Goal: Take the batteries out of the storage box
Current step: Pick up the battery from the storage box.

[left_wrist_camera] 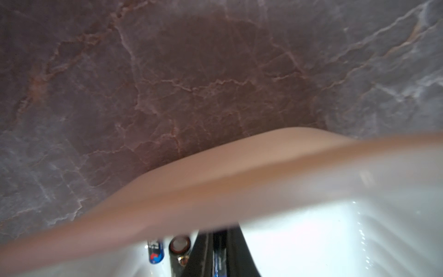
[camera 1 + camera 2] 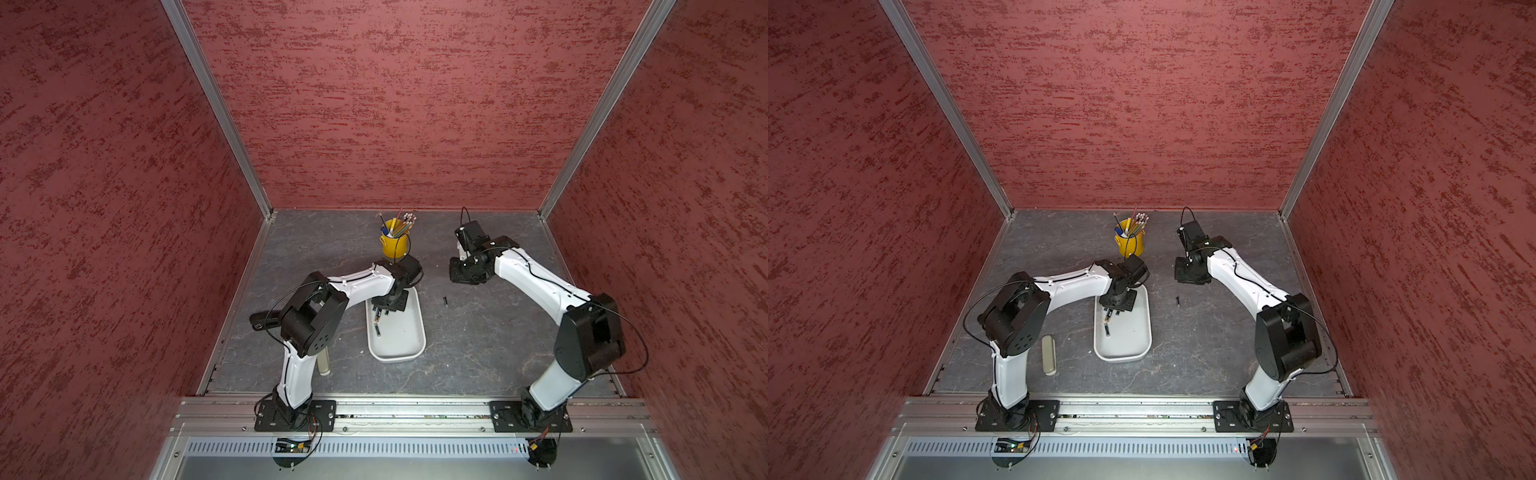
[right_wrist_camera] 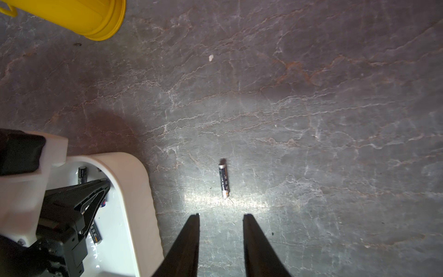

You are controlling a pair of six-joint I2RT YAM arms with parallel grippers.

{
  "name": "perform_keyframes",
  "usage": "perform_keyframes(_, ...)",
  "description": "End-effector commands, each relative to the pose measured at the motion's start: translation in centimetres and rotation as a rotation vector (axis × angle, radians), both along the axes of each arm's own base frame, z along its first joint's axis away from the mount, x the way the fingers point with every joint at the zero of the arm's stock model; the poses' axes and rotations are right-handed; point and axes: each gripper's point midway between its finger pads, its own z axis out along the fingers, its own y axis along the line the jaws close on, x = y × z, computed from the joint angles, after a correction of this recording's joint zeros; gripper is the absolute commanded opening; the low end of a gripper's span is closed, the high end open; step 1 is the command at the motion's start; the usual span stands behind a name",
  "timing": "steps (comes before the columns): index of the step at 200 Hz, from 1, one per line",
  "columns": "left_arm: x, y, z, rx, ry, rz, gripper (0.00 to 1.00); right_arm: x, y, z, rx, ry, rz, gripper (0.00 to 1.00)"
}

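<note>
The left gripper (image 2: 383,311) is reaching down into the far end of the white tray (image 2: 397,358), which is sitting near the middle of the bench (image 2: 478,340). In the left wrist view its dark fingers (image 1: 196,259) are pressing together on the pinched battery (image 1: 219,251), a slim black one with blue print, low against the tray floor. The near wall of the tray (image 1: 239,179) is blurring across that view. More batteries (image 1: 155,254) are lying beside the jaws in there, one blue and red, one end-on with a copper ring. In both top views two are showing along the tray's left side, just past the gripper, one of them gold-tipped (image 2: 377,319). Over to the right gripper (image 3: 221,215): it is hovering above bare bench with its jaws apart and nothing between them. A loose battery (image 3: 223,181) is lying flat just ahead of its tips. In a top view that loose battery (image 2: 1177,300) is resting just right of the tray's far end, clear of the rim. A yellow cup (image 2: 395,246) full of pencils is standing toward the back edge. A beige case (image 2: 1049,355) is lying toward the front-left corner, beside the left arm.
</note>
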Motion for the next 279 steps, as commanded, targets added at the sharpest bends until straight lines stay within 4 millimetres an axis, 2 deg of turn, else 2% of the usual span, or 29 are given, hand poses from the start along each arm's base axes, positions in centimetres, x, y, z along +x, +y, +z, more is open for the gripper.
perform_keyframes(1,0.0,-1.0,1.0,-0.047,0.013,0.0,0.1,0.3,1.4,2.0,0.107,-0.07,0.043,0.42)
perform_keyframes(23,0.3,-2.0,3.0,-0.121,-0.022,0.0,0.09,-0.1,2.4,2.8,0.195,-0.097,0.05,0.49)
perform_keyframes(46,0.9,-3.0,5.8,-0.258,-0.064,0.032,0.1,-0.6,3.6,3.9,0.31,-0.129,0.05,0.51)
perform_keyframes(63,1.5,-4.1,8.4,-0.464,-0.083,0.082,0.1,-0.8,4.6,4.9,0.409,-0.162,0.047,0.51)
perform_keyframes(79,2.2,-4.9,10.9,-0.719,-0.069,0.143,0.09,-1.0,5.7,4.7,0.492,-0.159,0.051,0.5)
perform_keyframes(84,2.5,-5.0,11.6,-0.8,-0.065,0.161,0.09,-1.2,5.9,5.8,0.525,-0.183,0.058,0.5)
perform_keyframes(94,2.9,-5.2,13.1,-0.934,-0.06,0.181,0.08,-1.3,6.4,5.9,0.569,-0.178,0.065,0.5)
perform_keyframes(132,3.7,-5.4,16.7,-1.172,-0.053,0.169,0.06,-1.4,8.4,7.3,0.733,-0.184,0.096,0.49)
perform_keyframes(166,4.5,-5.0,17.6,-1.358,-0.05,0.214,0.05,-1.5,9.8,8.3,0.843,-0.167,0.105,0.47)
perform_keyframes(169,4.5,-5.0,17.5,-1.359,-0.05,0.216,0.05,-1.6,9.9,8.3,0.85,-0.164,0.108,0.47)
perform_keyframes(173,4.5,-5.0,17.6,-1.361,-0.05,0.215,0.05,-1.4,10.2,7.4,0.847,-0.139,0.106,0.47)
perform_keyframes(198,4.4,-5.3,17.7,-1.358,-0.048,0.198,0.04,-1.5,10.8,6.7,0.854,-0.116,0.108,0.45)
perform_keyframes(279,4.0,-5.6,17.3,-1.346,-0.023,0.183,0.03,-1.4,12.3,6.6,0.876,-0.09,0.152,0.4)
